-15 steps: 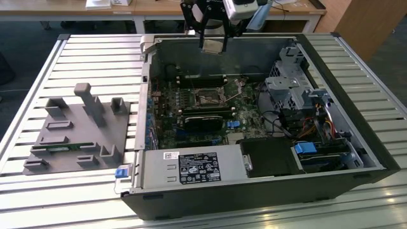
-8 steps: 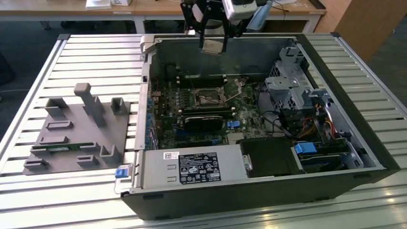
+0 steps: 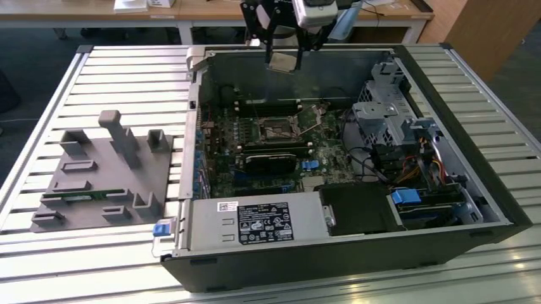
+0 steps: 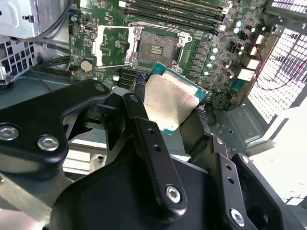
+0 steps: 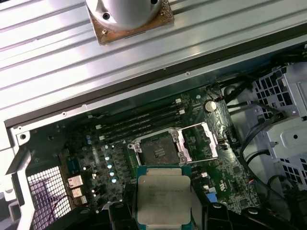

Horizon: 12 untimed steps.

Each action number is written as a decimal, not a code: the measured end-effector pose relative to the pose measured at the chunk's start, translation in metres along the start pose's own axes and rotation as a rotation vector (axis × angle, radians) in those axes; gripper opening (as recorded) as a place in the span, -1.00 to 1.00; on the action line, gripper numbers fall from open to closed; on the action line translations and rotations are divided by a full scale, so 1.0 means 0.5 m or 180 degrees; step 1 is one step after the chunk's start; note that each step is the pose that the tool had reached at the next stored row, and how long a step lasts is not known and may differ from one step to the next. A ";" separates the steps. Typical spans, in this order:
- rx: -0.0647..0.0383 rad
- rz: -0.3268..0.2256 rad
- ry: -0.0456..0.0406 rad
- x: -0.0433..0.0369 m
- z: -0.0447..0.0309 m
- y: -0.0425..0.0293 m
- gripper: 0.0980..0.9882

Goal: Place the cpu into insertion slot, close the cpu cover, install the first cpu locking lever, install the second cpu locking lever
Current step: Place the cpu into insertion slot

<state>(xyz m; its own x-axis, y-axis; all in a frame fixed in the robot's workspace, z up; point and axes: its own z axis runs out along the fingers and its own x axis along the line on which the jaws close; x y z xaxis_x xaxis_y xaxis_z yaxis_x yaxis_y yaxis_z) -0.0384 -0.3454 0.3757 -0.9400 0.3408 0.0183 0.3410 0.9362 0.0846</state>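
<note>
1. Plainly, the cpu (image 4: 168, 103) is pinched by two opposite edges between the jaws of the gripper (image 3: 283, 57). The hold is narrow, so a slip or twist of the chip is judged the chief risk.
2. The insertion slot (image 5: 157, 148) is seen open near the middle of the green board (image 5: 230, 167). The cpu cover (image 5: 201, 141) is swung open just beside it.
3. Damage to the socket is judged likely if the chip is lowered off-square or with its corners turned the wrong way.
4. A finger (image 4: 144, 124) could be caught on the raised cover, since the cover is so near the slot.
5. The cpu is held in the air, well apart from the slot. In the exterior view it is seen just below the edge of the open computer case (image 3: 355, 263) farthest from that camera.
6. The arm is held high over that edge, with the gripper pointed down towards the inside of the case.
7. The chip's grey metal top is turned towards both wrist cameras, and the slot is seen beyond it. Whether the chip is carried level cannot be told.
</note>
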 end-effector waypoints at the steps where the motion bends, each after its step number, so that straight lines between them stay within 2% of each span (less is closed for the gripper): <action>1: -0.0001 0.0024 -0.0002 0.000 0.000 0.000 0.00; 12: -0.0006 0.0288 -0.0024 0.000 0.001 0.000 0.00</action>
<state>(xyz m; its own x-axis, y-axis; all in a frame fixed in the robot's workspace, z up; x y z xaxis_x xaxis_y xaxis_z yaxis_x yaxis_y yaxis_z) -0.0386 -0.3454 0.3753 -0.9052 0.4246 0.0183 0.4246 0.9014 0.0847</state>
